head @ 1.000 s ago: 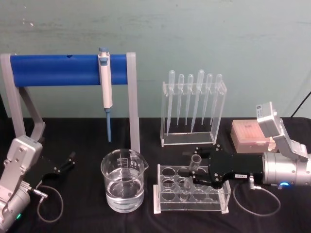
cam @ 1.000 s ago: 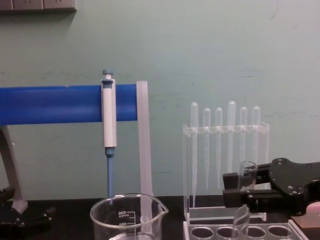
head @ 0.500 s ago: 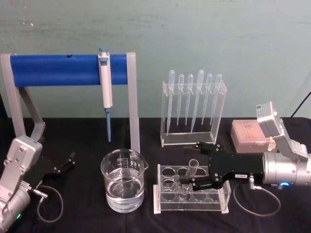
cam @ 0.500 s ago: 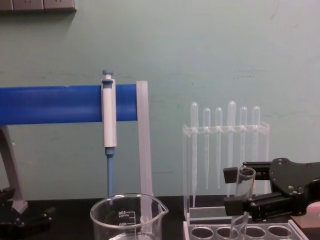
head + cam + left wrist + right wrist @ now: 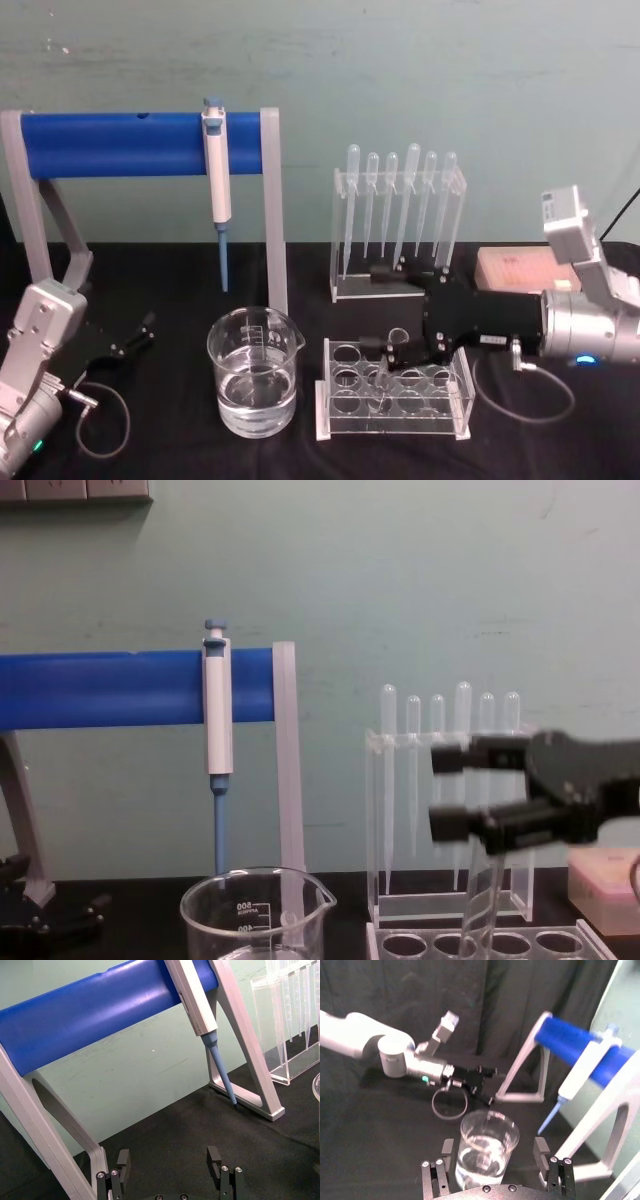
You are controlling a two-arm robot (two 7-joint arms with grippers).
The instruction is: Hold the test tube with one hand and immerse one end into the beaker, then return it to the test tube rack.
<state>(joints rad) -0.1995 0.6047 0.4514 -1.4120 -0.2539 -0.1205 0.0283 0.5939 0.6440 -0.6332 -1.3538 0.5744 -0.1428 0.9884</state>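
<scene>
The test tube [image 5: 386,372] leans in a hole of the clear rack [image 5: 395,428], rim up, with nothing holding it; the chest view shows its glass [image 5: 486,900] slanting down into the rack [image 5: 480,946]. My right gripper [image 5: 383,310] hovers open just above and behind the tube, fingers spread wide, also seen in the chest view [image 5: 440,792] and the right wrist view [image 5: 493,1152]. The beaker [image 5: 253,375], part filled with clear liquid, stands left of the rack [image 5: 255,915] [image 5: 487,1149]. My left gripper [image 5: 130,335] is held open a little above the table at the left [image 5: 167,1165].
A blue-and-white pipettor [image 5: 216,175] hangs on the blue bar stand [image 5: 130,143] behind the beaker. The acrylic pipette stand [image 5: 398,225] is behind the rack, a pink box [image 5: 515,268] to its right. Cables loop by both wrists.
My right gripper opened, let go of the test tube and rose, drawing back slightly. The tube sank deeper into the rack and now leans there alone. The left arm stayed still.
</scene>
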